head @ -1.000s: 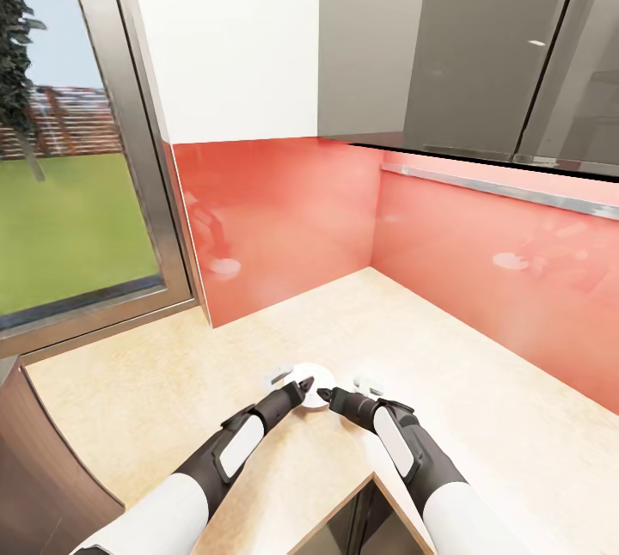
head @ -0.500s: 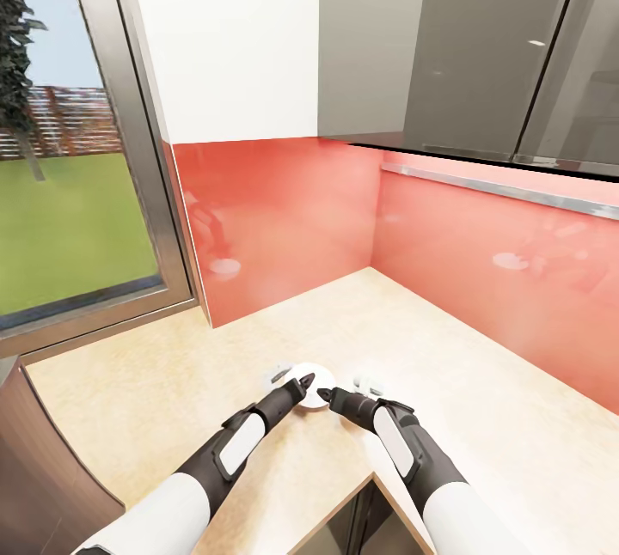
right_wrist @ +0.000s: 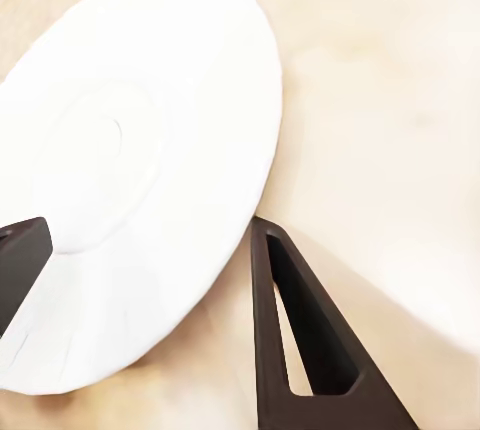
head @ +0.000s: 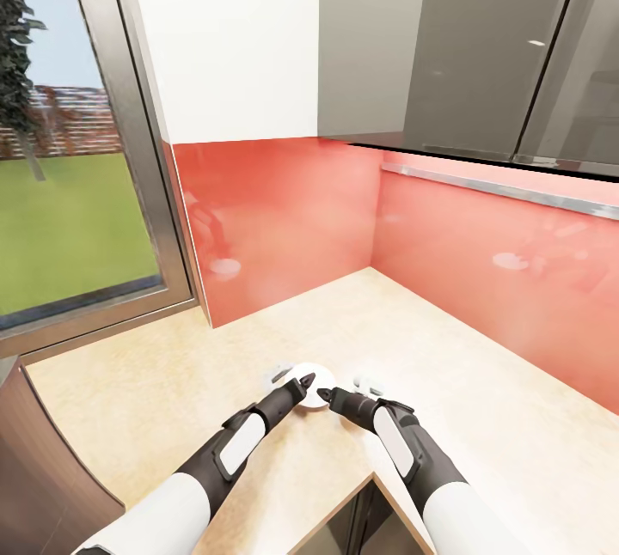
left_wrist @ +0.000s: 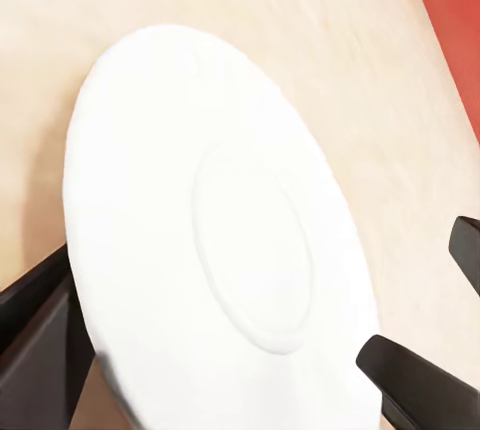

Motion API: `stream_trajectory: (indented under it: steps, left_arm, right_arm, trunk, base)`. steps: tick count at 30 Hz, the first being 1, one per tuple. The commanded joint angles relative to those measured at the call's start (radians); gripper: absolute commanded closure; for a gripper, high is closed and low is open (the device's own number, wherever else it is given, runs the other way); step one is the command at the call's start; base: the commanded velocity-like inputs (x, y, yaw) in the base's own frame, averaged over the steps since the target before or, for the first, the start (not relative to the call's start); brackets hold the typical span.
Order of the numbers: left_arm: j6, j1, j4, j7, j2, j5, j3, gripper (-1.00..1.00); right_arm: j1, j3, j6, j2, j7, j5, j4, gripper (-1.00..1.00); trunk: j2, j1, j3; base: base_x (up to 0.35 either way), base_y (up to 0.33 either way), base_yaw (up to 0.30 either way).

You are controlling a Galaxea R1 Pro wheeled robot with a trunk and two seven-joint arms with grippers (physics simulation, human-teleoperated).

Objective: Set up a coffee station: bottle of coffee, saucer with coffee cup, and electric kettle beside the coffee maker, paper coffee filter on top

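Note:
A small round white saucer [head: 315, 371] lies flat on the light beige kitchen countertop [head: 447, 366], near its front edge. My left gripper [head: 303, 385] reaches it from the left and my right gripper [head: 327, 395] from the right, their tips almost meeting over its near rim. In the left wrist view the saucer [left_wrist: 220, 240] lies between the spread dark fingers [left_wrist: 415, 380] of the open left gripper [left_wrist: 215, 315]. The right wrist view has the saucer [right_wrist: 130, 150] between the spread fingers [right_wrist: 300, 340] of the open right gripper [right_wrist: 150, 225]. Neither gripper lifts it.
A red glossy backsplash [head: 284, 220] closes the counter's far corner. Grey wall cabinets [head: 481, 39] hang overhead, and a window [head: 69, 194] stands at the left. The counter's cut-in front edge [head: 370, 482] runs between my arms. A small pale unidentifiable shape [head: 370, 385] lies beside the saucer.

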Motion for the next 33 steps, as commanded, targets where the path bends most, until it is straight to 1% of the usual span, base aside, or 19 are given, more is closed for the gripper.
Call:
stream_trajectory:
  steps: [1,9,10,33]
  left_arm:
    - [0.006,-0.001,0.001,0.0,0.0,0.01,-0.003,-1.0]
    - [0.005,-0.001,0.001,0.0,0.0,0.01,-0.002,-1.0]
    - [0.005,-0.001,0.001,0.0,0.0,0.01,-0.002,1.0]
    - [0.006,-0.001,0.001,0.0,0.003,0.011,0.001,1.0]
  right_arm:
    - [0.0,0.001,0.007,0.0,-0.001,0.004,0.014,-1.0]
    - [0.0,0.001,0.007,0.0,-0.001,0.004,0.014,-1.0]
    - [0.0,0.001,0.007,0.0,-0.001,0.004,0.014,-1.0]
    - [0.0,0.001,0.007,0.0,-0.001,0.004,0.014,-1.0]
  trunk:
    - [-0.001,0.001,-0.003]
    - [-0.001,0.001,-0.003]
    - [-0.001,0.001,-0.003]
    - [-0.001,0.001,-0.003]
  base:
    - [0.0,0.0,0.0]
    - [0.0,0.0,0.0]
    - [0.0,0.0,0.0]
    - [0.0,0.0,0.0]
